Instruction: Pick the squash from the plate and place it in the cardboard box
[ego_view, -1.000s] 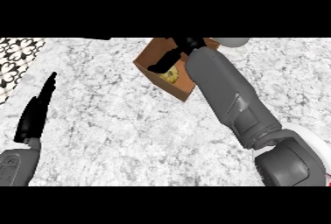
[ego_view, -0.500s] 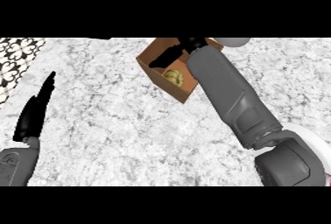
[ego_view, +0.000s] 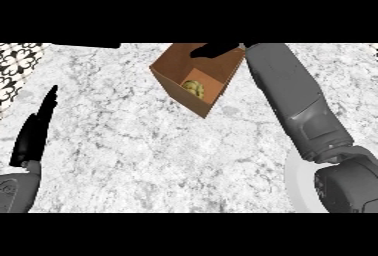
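The yellow-green squash (ego_view: 193, 88) lies on the bottom of the brown cardboard box (ego_view: 218, 90), which stands open near the counter's far edge. My right hand (ego_view: 214, 50) hovers over the box's far rim, partly cut off at the top; its fingers are relaxed and hold nothing. The grey right forearm (ego_view: 295, 100) runs down the right side. My left hand (ego_view: 33, 130) rests open at the left edge, fingers straight and pointing away, far from the box. A white plate (ego_view: 297, 182) peeks out at the lower right, mostly hidden by my right arm.
A black-and-white patterned surface (ego_view: 18, 57) borders the marble counter (ego_view: 148, 150) at the top left. Bare counter stretches between the left hand and the box.
The right hand has let go of the squash and pulled back towards the box's far rim. The squash now shows uncovered inside the box. The left hand has not moved.
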